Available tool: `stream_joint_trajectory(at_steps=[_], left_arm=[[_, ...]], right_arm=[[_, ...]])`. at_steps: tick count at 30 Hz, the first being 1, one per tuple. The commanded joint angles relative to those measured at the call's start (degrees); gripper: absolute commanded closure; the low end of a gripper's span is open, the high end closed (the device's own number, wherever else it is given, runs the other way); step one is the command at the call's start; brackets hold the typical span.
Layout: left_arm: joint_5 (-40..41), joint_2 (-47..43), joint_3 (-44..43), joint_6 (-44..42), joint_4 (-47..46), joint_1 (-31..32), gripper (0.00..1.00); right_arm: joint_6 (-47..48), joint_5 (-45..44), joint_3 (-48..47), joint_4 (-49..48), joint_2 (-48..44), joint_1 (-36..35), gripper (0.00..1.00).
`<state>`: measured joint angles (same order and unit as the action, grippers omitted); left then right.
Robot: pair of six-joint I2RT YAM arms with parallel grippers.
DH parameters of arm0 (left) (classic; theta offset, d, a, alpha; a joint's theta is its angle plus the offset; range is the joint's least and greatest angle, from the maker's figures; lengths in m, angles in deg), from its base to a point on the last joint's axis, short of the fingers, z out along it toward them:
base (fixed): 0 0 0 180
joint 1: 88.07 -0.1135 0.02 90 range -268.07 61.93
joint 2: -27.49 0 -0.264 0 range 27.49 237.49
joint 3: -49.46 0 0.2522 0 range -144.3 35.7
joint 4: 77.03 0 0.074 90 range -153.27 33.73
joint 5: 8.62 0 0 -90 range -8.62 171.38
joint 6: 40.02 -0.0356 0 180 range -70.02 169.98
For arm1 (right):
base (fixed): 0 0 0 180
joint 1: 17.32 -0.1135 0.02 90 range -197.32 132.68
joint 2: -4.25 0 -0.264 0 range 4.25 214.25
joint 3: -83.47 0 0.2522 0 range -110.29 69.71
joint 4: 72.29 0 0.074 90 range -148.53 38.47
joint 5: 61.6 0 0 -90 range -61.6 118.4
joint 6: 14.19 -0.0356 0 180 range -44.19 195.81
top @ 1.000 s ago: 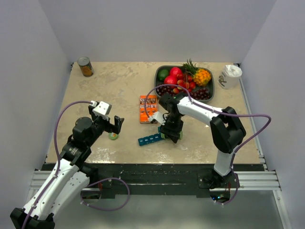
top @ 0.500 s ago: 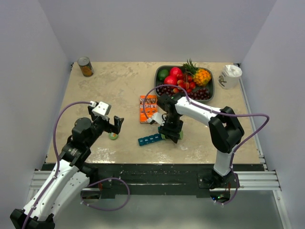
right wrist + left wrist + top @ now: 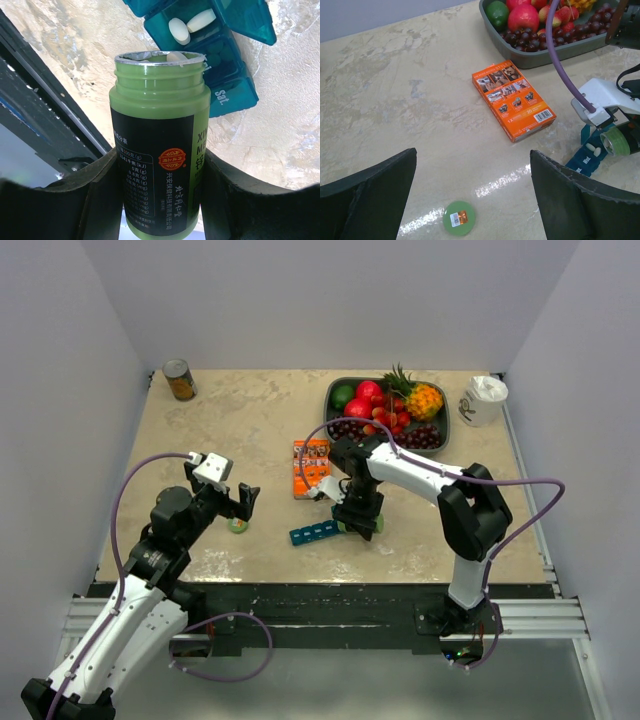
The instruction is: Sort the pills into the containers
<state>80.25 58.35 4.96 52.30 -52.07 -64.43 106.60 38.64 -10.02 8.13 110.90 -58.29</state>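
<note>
Right wrist view: the right pincer [image 3: 160, 200] is clamped on an uncapped green cylindrical plastic bottle [image 3: 160, 140] with a dark printed label. One white pill sits at the bottle's rim. The mouth faces the narrow teal-blue plastic pill organiser [image 3: 225, 85], just beside it. One compartment stands with its lid raised and holds two white oblong pills [image 3: 179, 30]. The lid two along, marked "Sat", is closed.

Top external view: the organiser [image 3: 316, 531] lies on the beige marbled desk [image 3: 250, 420] near the middle of the near edge. The bottle is at its right end.

Left wrist view: the left pincer [image 3: 472, 195] has its fingers wide apart and holds nothing. It hangs over a round green cap [image 3: 458, 218] lying flat on the desk. An orange cardboard box [image 3: 514, 100] lies flat towards the desk centre.
</note>
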Motion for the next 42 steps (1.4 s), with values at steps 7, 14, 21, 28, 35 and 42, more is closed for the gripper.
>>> stream_joint_trajectory(at_steps=[7, 14, 21, 28, 35, 42], left_arm=[[-0.3, 0.3, -1.0, 0.2, -2.8, -0.4, 0.01], [1.0, 0.2, -1.4, 4.1, -1.8, -0.4, 0.01], [-3.7, 0.5, -0.6, 16.8, -1.3, -0.4, 0.01], [-2.3, 10.1, -2.2, 30.1, 10.2, -0.5, 0.01], [9.4, 27.7, -6.0, 33.3, 19.5, -0.6, 0.01], [16.1, 34.0, -5.8, 33.4, 18.9, -0.5, 0.05]], right_arm=[[-1.0, 7.9, 2.3, -4.5, -10.4, 1.4, 1.00], [1.3, 17.4, 4.7, -7.9, -20.2, 3.8, 1.00], [8.1, 25.3, 5.1, -9.6, -31.0, 7.1, 1.00], [1.0, 35.4, 16.5, -32.5, -45.9, 12.5, 1.00], [-11.5, 37.9, 28.5, -60.8, -46.9, 14.0, 1.00], [-9.5, 35.7, 33.7, -61.5, -50.6, 14.8, 1.00]])
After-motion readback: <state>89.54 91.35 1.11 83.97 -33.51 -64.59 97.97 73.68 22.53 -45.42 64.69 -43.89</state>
